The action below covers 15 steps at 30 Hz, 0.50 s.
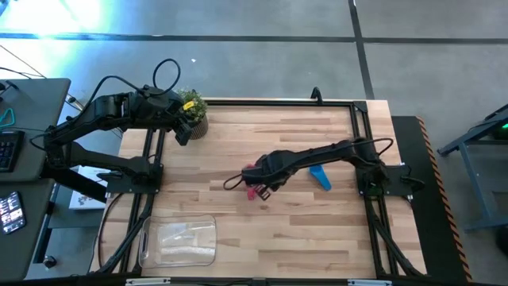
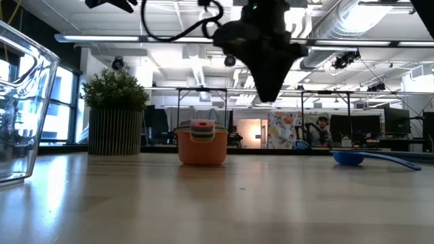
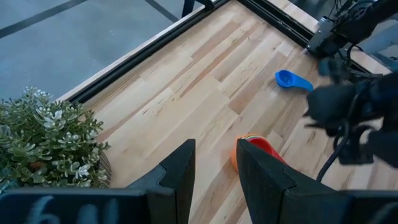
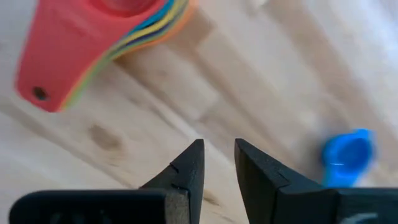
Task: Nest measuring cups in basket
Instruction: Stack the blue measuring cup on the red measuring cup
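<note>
The smooth plastic measuring cups sit stacked one inside another on the pale wooden table, red on top and round orange at the bottom. Their flat handles fan out together. One shiny blue cup lies alone, well apart from the stack. The right gripper hangs above the table near the stack, its pointed dark fingers a small gap apart and holding nothing. The left gripper waits by the leafy potted plant, fingers also slightly apart and empty. The clear rounded basket stands near the table's front edge.
</note>
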Each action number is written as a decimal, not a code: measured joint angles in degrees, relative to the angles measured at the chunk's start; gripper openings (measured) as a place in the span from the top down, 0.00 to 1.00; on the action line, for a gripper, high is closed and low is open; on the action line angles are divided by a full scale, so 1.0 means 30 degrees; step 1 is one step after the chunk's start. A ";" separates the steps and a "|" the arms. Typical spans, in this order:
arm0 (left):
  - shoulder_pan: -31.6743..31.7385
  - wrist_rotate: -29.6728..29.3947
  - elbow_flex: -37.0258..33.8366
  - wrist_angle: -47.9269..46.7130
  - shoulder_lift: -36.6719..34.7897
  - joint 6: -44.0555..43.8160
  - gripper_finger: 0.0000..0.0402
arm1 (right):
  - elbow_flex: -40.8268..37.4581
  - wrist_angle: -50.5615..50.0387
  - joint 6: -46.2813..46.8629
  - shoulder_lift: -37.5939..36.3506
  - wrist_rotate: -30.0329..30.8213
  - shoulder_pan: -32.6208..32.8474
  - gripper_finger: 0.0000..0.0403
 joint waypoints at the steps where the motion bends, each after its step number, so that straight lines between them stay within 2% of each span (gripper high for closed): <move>1: -0.0004 0.0000 0.0000 0.0006 -0.0005 0.0000 0.74 | 0.0000 -0.0362 -0.0057 -0.0270 0.0360 -0.0019 0.80; 8: -0.0001 0.0000 0.0000 -0.0016 0.0000 0.0656 0.74 | 0.0000 -0.2251 -0.1079 -0.2214 0.2737 -0.0572 0.80; 15: 0.0001 0.0000 0.0000 -0.0016 0.0000 0.0378 0.74 | -0.0405 -0.3341 -0.2994 -0.4076 0.4158 -0.1798 0.80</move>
